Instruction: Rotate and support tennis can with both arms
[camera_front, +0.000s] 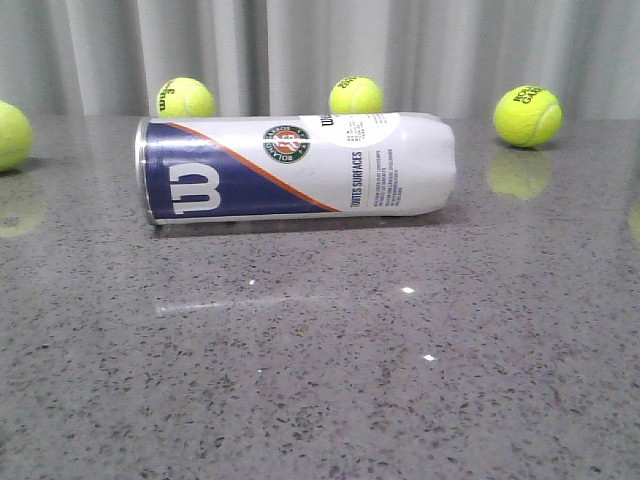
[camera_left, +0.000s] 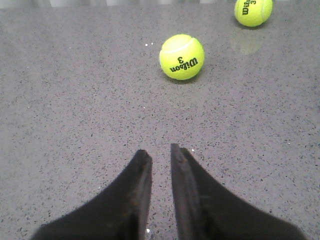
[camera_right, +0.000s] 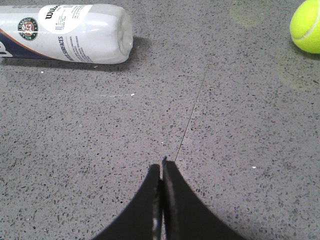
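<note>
The tennis can (camera_front: 295, 165) lies on its side on the grey speckled table, its navy end to the left and its white end to the right. It also shows in the right wrist view (camera_right: 70, 32), well ahead of my right gripper (camera_right: 161, 165), which is shut and empty over bare table. My left gripper (camera_left: 159, 151) stands slightly open with a narrow gap and nothing between the fingers. The can is almost out of the left wrist view. Neither gripper shows in the front view.
Several yellow-green tennis balls lie behind and beside the can (camera_front: 185, 98) (camera_front: 355, 95) (camera_front: 527, 115), one at the far left edge (camera_front: 10, 135). Two balls (camera_left: 181, 56) (camera_left: 253, 11) lie ahead of the left gripper, one (camera_right: 307, 30) off to the side of the right gripper. A grey curtain hangs behind the table.
</note>
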